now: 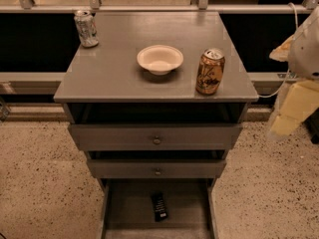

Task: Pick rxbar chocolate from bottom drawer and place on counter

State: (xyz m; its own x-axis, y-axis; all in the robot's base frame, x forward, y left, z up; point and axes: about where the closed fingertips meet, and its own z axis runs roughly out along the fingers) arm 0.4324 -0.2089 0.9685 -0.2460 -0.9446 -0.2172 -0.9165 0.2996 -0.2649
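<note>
Three drawers: one grey cabinet front, stacked; the upper knobbed drawer (pixel 109 137) and the middle knobbed drawer (pixel 119 169) each have a dark gap above them, and the bottom drawer (pixel 124 210) is pulled out furthest toward the near side.
Bottom drawer detail: deep grey tray with a flat floor and side walls showing left and right; its near end is cut off by the picture edge.
Task item: rxbar chocolate (pixel 159 206), a small flat black rectangular wrapped bar with faint light print on its upper face.
Task item position: lying flat on the drawer floor, roughly central between the side walls, long axis running near to far, touching neither wall.
Counter: flat smooth grey top (pixel 114 71) of the cabinet, with edges overhanging slightly.
Counter, far left corner: upright white and silver drinks can (pixel 86 28).
Counter, centre: shallow cream round bowl (pixel 160 59), upright.
Counter, near right: upright gold-brown drinks can (pixel 210 71), just right of the bowl and not touching it.
Gripper: pale yellow and white gripper (pixel 286 118) at the right edge of the scene, off the cabinet's right side, about level with the counter edge and upper drawer, well apart from the bar.
Gripper opening: fully open.
Floor: speckled beige floor (pixel 40 178) on both sides of the cabinet.
</note>
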